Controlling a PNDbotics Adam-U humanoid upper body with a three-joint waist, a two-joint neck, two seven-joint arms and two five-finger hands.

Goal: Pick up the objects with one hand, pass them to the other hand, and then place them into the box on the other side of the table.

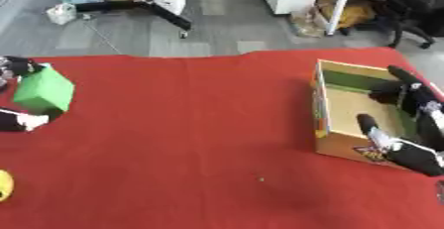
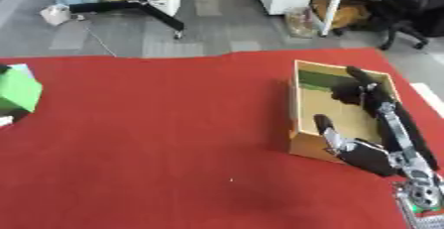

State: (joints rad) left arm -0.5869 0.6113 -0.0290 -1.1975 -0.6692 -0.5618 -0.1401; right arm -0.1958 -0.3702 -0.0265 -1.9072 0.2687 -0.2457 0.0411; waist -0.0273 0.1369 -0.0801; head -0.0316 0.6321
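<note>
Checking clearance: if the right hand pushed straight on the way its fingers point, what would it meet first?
Probably nothing: the right hand hangs open over the box, fingers aimed above it. Depth is unclear, but it should clear the rim.

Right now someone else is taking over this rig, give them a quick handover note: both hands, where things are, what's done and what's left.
Left hand: at the left table edge, curled round the green block, held above the red cloth.
Right hand: over the cardboard box on the right side, fingers straight, holding nothing.
A yellow object lies at the lower left edge, only partly in view.
Done: green block picked up by the left hand. The box floor that shows looks bare.
Left: pass the green block to the right hand, place it in the box, then probably handle the yellow object likewise.
</note>
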